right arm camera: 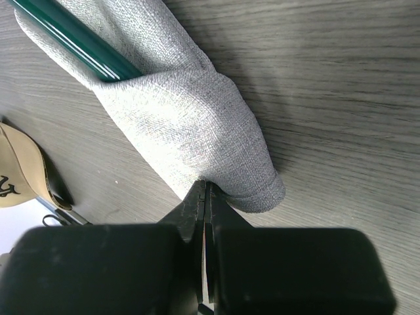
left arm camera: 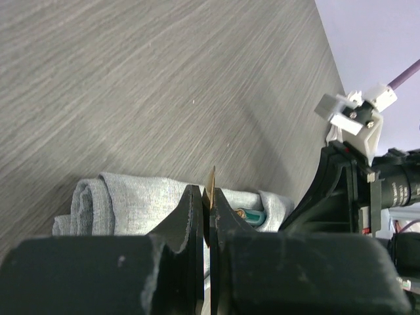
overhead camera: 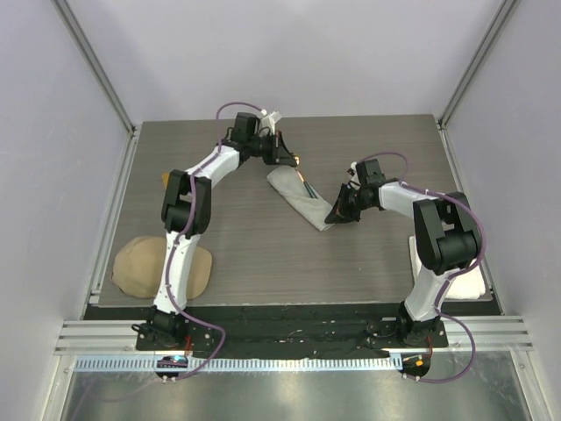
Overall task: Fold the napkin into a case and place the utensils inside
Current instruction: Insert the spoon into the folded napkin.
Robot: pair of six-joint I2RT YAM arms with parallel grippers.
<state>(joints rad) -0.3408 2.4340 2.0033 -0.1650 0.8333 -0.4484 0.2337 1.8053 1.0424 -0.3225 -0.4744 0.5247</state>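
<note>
Two arms flanked the case [overhead camera: 302,198], which lay slantwise on the counter [overhead camera: 245,254].
Top view: the left arm stretched far forward, left tool [overhead camera: 289,159] at the case's far end; the right arm bent inward, right tool [overhead camera: 339,213] at the near end. Left wrist: jaws clamped the gold spoon [left arm camera: 212,184] edge-on over the case. Right wrist: jaws were together, tips against the case's folded end.
</note>
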